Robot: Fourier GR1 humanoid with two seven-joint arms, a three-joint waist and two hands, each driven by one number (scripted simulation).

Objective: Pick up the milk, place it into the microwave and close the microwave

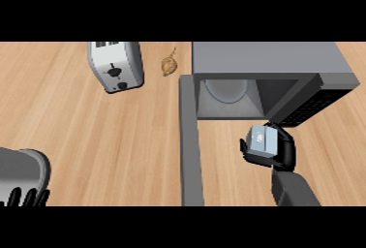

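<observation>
Milk carton (262, 139) sits in our right hand (281, 154), fingers curled round it, forearm rising from the lower edge, just before the open microwave (268, 59). Our left hand (27, 197) rests lower left, fingers straight.

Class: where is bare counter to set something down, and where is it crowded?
Widest bare wood: left of the open microwave door, below the toaster, above the resting left hand. A narrower strip lies between the door and the right hand holding the milk. Crowded: the microwave mouth, and the toaster-microwave gap, where a small brown item lies.
</observation>
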